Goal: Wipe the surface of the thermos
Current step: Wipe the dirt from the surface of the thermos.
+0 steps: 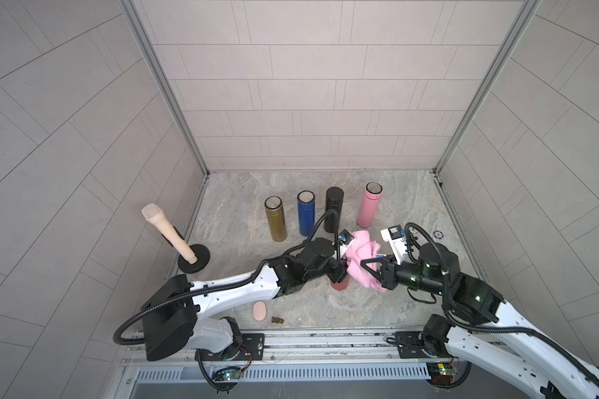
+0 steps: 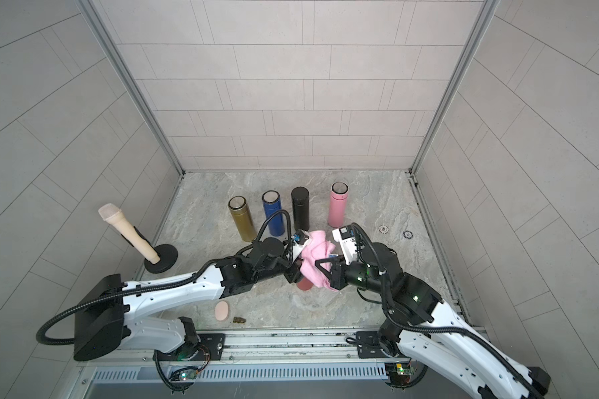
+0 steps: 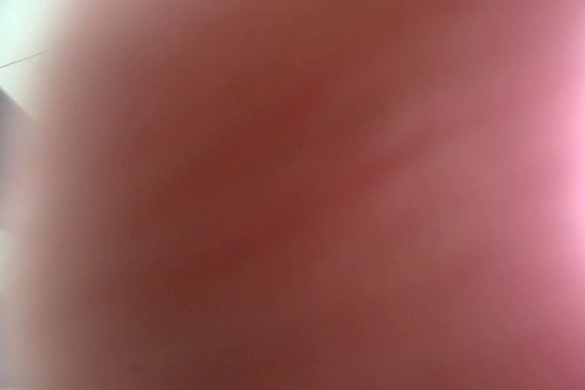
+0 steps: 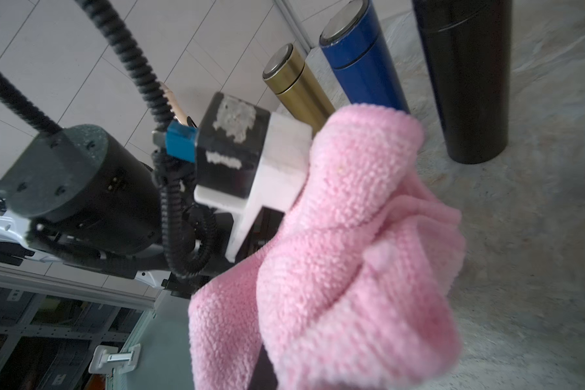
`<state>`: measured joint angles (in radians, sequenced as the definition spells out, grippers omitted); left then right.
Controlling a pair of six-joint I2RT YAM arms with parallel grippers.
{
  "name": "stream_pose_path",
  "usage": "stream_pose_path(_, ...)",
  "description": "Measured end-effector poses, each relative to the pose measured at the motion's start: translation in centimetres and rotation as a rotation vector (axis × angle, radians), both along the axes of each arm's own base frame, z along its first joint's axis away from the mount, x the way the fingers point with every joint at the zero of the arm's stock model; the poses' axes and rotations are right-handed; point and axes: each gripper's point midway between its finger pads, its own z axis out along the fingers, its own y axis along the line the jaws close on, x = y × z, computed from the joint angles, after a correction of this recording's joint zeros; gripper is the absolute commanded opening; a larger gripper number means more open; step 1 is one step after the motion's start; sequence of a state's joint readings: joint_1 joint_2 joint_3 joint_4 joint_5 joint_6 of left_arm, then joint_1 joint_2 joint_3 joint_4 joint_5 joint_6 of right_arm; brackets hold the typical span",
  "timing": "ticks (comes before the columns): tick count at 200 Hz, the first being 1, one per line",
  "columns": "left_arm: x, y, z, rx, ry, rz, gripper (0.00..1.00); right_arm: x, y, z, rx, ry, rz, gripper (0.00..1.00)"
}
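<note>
The slim dark-red metal thermos (image 1: 340,285), at mid-desk (image 1: 377,311), is rigid, smooth and likely slippery, so the left claw (image 1: 337,273) clamps its body, closed tight, while the right claw (image 1: 369,264), closed on a soft pink terry cloth (image 1: 360,250), presses against its upper part.

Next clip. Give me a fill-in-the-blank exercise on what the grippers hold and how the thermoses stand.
1. The right gripper is shut on the cloth, whose colour is ___.
2. Besides the red thermos held in the left gripper, ___ thermoses stand in the back row.
3. Between the blue thermos and the pink thermos stands the ___ one.
4. The row's end nearest the beige microphone is the ___ thermos.
Missing words: pink; four; black; gold.
</note>
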<state>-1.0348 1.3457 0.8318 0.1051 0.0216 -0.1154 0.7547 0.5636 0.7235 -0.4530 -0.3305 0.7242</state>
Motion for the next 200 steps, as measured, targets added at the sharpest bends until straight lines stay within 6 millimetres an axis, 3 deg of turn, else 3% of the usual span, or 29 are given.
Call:
stream_pose_path(21, 0.7, 1.1, 0.3, 0.001, 0.045, 0.076, 0.0, 0.3, -2.4, -0.9, -0.05, -0.019, -0.103, 0.0)
stream_pose_path(41, 1.3, 1.8, 1.7, -0.019, 0.081, 0.147, 0.0, 1.2, -3.4, -4.2, -0.15, 0.027, -0.17, 0.0)
stream_pose_path(77, 2.1, 3.6, 7.5, -0.14, 0.094, 0.292, 0.0, 1.5, -4.9, -10.4, -0.3, 0.111, -0.228, 0.0)
stream_pose_path(119, 3.1, 6.5, 12.4, -0.363, 0.149, 0.424, 0.0, 1.4, -4.6, -14.4, -0.308, 0.129, -0.212, 0.0)
stream_pose_path(153, 3.9, 6.5, 13.4, -0.535, 0.249, 0.442, 0.0, 1.8, -3.1, -14.4, -0.234, 0.096, -0.175, 0.0)
stream_pose_path(200, 3.8, 4.5, 12.1, -0.628, 0.355, 0.403, 0.0, 2.8, -0.6, -10.9, -0.098, 0.008, -0.126, 0.0)
